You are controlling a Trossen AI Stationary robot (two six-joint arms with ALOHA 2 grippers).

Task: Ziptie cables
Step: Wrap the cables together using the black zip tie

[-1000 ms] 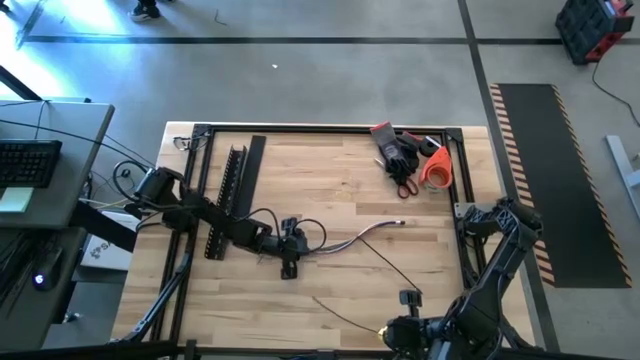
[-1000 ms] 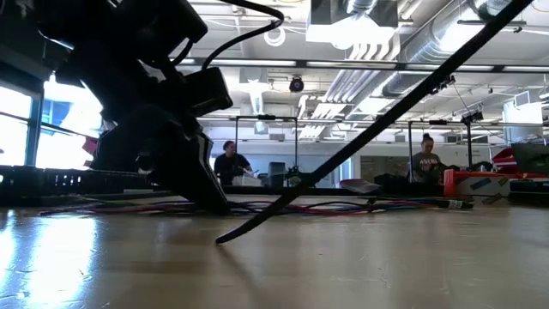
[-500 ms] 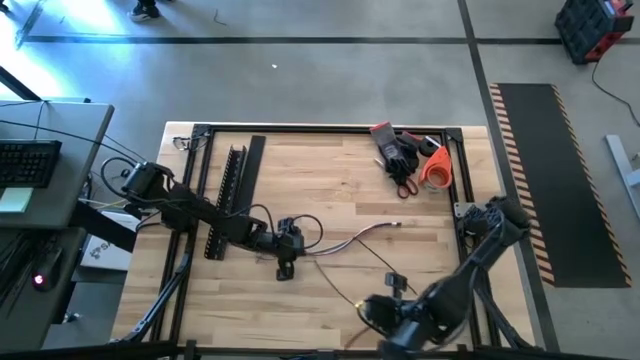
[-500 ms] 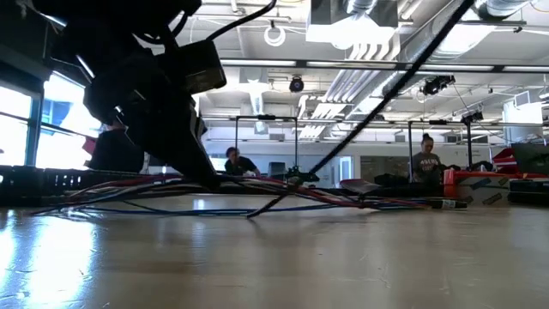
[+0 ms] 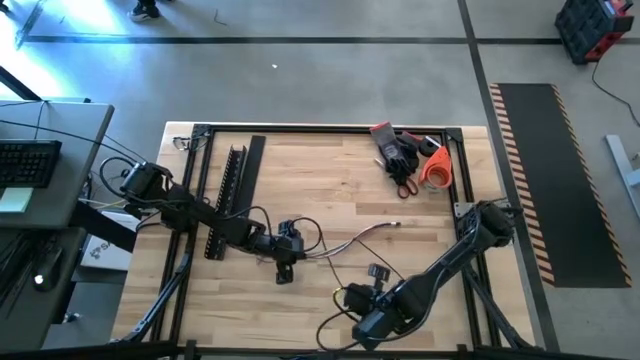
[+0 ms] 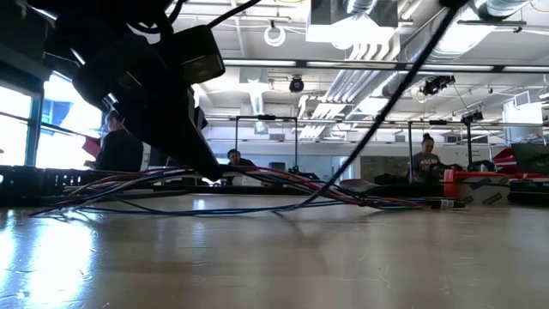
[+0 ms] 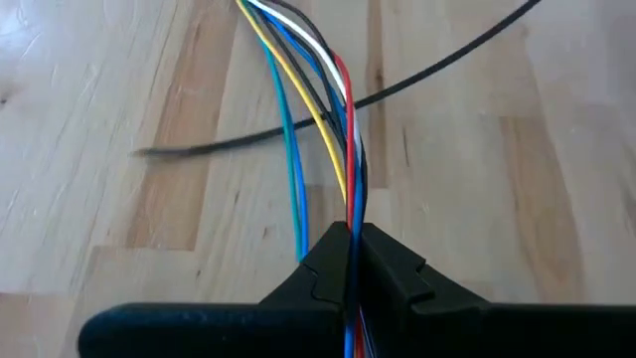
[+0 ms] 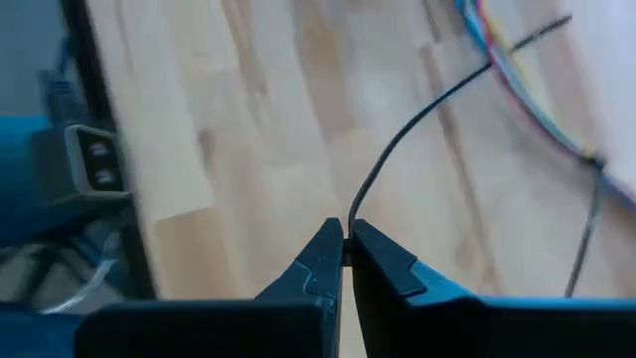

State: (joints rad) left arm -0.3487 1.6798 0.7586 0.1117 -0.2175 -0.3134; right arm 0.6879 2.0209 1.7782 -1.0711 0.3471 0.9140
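Two dark grippers work over the pale wooden worktop (image 5: 330, 170). Just left of its middle, the left gripper (image 7: 350, 244) is pinched tight on the bunch of thin, flexible cables (image 7: 338, 109), red, blue, yellow, white and dark, which trail toward the middle. Toward the front edge, the right gripper (image 8: 346, 242) is clamped on a thin black zip tie (image 8: 417, 109).

Industrial lab: exposed ceiling ducts (image 6: 377, 77), concrete floor (image 5: 320, 80), hazard-striped mat (image 5: 560, 180).
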